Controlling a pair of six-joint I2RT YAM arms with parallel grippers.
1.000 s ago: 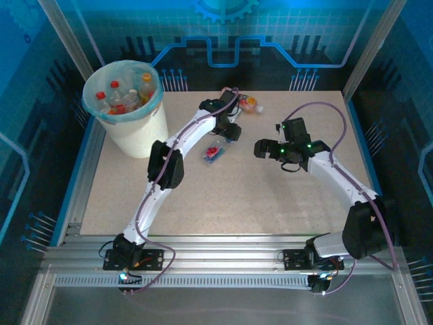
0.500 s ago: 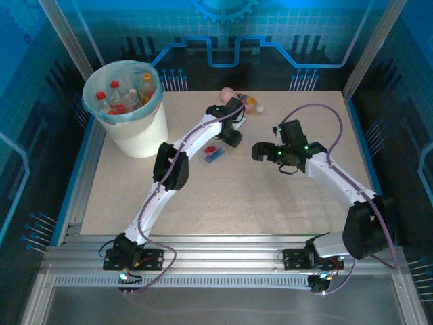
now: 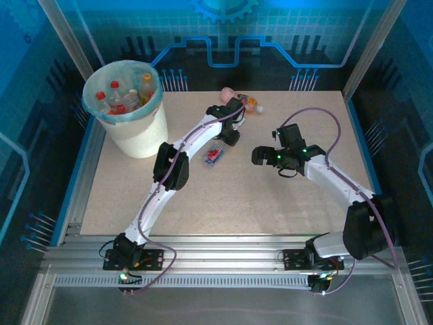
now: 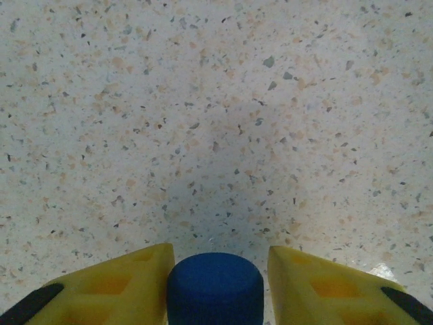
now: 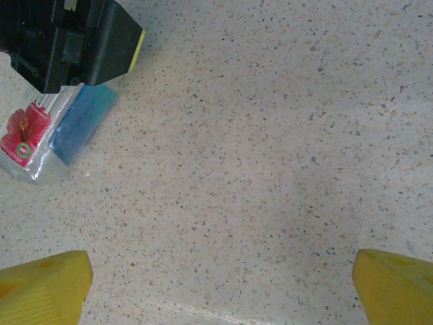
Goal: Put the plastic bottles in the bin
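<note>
A clear bottle with a blue and red label (image 3: 215,155) lies on the table, also visible as the bottle (image 5: 47,139) in the right wrist view. My left gripper (image 3: 230,138) is down at its cap end. Its yellow fingers (image 4: 115,284) straddle the blue cap (image 4: 215,288); the left finger touches it and a small gap shows on the right. A pink bottle (image 3: 226,93) and a white-capped bottle (image 3: 252,103) lie at the far edge. The bin (image 3: 128,125) at the far left holds several bottles. My right gripper (image 3: 260,154) hovers open and empty (image 5: 220,298) over bare table.
The left arm's black wrist (image 5: 74,40) overhangs the lying bottle. A raised metal frame (image 3: 88,169) borders the speckled table (image 3: 270,203). The bin stands in the far left corner, beside the left arm's reach.
My left gripper has dropped, uncovering the pink bottle behind it. The right gripper has shifted slightly towards the near edge. The labelled bottle has barely moved.
</note>
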